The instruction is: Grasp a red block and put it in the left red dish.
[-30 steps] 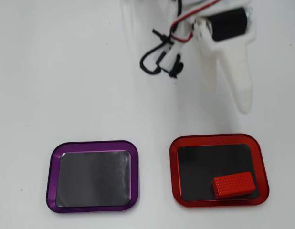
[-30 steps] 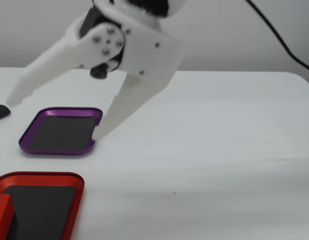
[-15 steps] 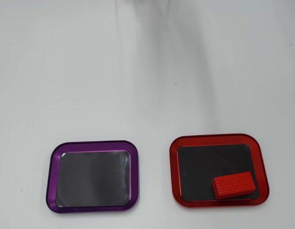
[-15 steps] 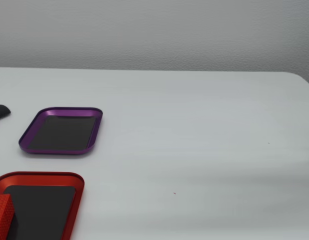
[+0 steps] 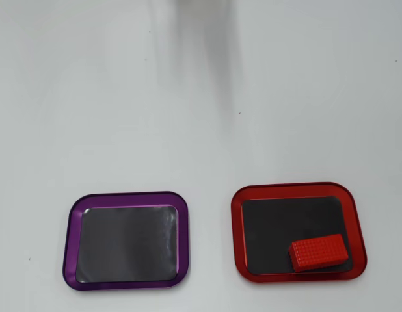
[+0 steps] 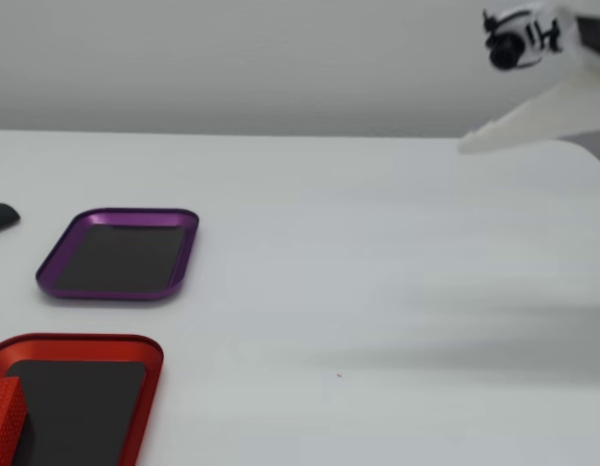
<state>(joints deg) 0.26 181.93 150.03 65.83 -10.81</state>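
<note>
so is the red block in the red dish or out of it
In. The overhead view shows the red block lying flat on the dark inside of the red dish, in its lower right corner, nothing holding it.

Both cams bright, even diffuse light on my end, no hard shadows. Overhead view: soft grey streak shadow falls from top edge toward centre of the table, faint. Purple tray insert shows patchy sheen; the left red dish rim has mild glare. Fixed view: broad soft shadow band low right on table; gripper top right is motion-blurred, edges smeared. No obvious edge distortion.
</note>
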